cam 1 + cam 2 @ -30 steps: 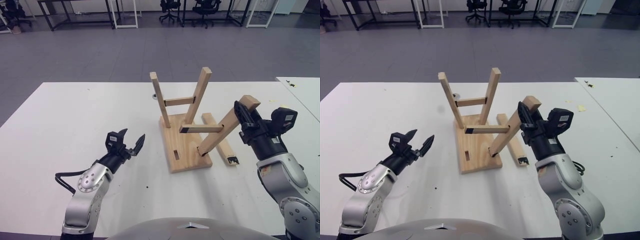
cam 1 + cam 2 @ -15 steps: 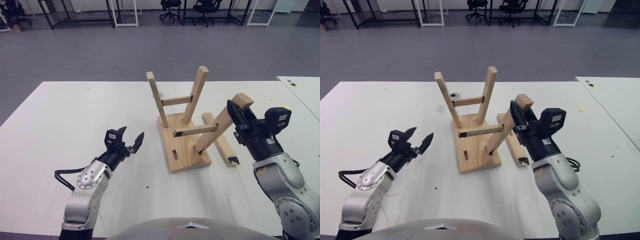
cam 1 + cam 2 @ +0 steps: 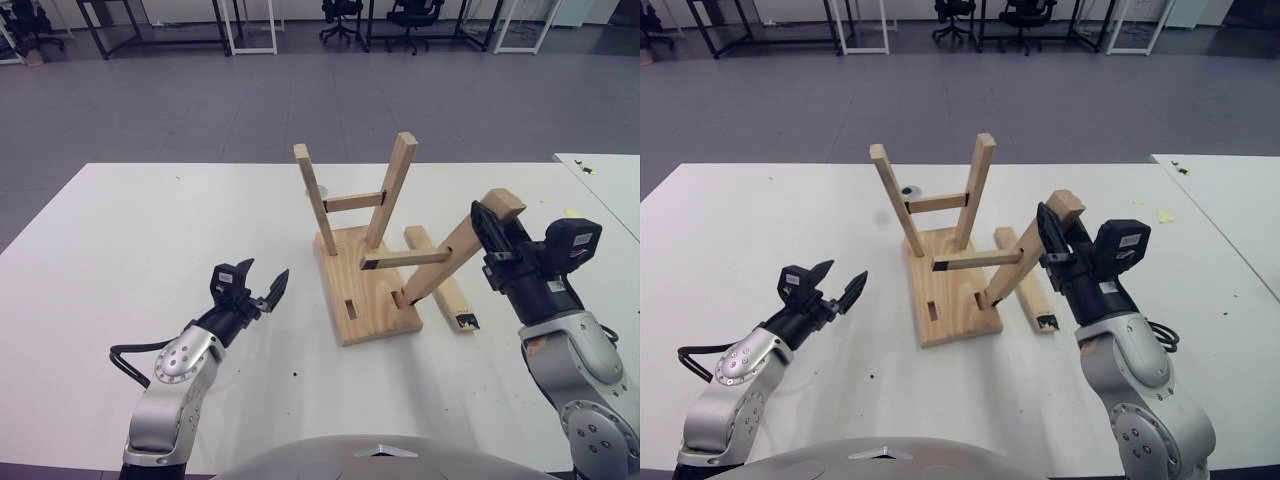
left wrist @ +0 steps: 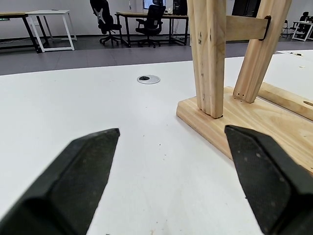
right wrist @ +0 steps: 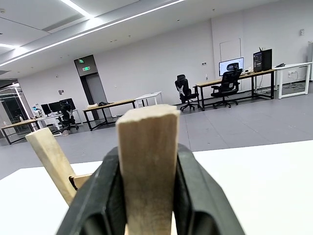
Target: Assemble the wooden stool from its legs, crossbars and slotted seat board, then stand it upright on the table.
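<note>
Half a second back my right jaws had the held leg (image 3: 450, 250) tipped in toward 9 o'clock. Now its top has swung back out toward 3 o'clock, and the short crossbar (image 3: 405, 259) fixed to it has travelled the same way. My left jaws have not budged: spread wide and holding nothing, they hover just above the surface (image 3: 150, 220) at about 8 o'clock from the seat board (image 3: 372, 310).

My right jaws are clamped on the upper end of that leg, one finger on each side of the wood. The leg leans steeply. Its lower end meets the near right corner of the board, though I cannot tell whether it is seated. The crossbar's free end reaches in toward the base of the upright right leg (image 3: 392, 190), and I cannot tell whether they touch.

The seat board lies flat mid-surface, upside down. At its 12 o'clock edge stand the upright left leg (image 3: 316, 200) and the right one, splayed apart and joined by a rear crossbar (image 3: 357, 202). An open slot (image 3: 350, 308) shows near the 7 o'clock corner. A loose leg (image 3: 452, 298) lies flat just beside the board at 3 o'clock.
</note>
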You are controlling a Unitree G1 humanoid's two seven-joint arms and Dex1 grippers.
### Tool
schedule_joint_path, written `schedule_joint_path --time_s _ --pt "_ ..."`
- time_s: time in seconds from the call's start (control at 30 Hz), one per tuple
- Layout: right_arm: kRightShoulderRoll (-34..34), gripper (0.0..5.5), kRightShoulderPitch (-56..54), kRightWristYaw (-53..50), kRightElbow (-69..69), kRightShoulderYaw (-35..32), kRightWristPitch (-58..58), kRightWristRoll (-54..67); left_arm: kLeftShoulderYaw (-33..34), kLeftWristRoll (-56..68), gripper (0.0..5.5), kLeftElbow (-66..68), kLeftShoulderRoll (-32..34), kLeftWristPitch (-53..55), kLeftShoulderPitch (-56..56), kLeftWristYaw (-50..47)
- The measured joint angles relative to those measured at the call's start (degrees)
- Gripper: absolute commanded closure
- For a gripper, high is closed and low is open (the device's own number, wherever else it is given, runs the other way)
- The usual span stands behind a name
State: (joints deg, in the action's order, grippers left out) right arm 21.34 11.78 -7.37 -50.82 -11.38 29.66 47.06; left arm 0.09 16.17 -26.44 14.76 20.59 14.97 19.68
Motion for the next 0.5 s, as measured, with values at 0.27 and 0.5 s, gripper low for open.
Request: schedule_joint_path --time_s 0.27,0.5 --pt "-0.1 4.46 -1.8 -3.4 -0.1 -1.4 3.1 9.9 -0.5 -0.1 1.54 0.0 -0.6 -0.1 0.4 -0.4" --pt "0.1 4.46 -1.8 -2.1 0.2 0.5 2.4 5.8 -0.9 -0.2 1.54 0.0 -1.0 -0.1 0.3 -0.3"
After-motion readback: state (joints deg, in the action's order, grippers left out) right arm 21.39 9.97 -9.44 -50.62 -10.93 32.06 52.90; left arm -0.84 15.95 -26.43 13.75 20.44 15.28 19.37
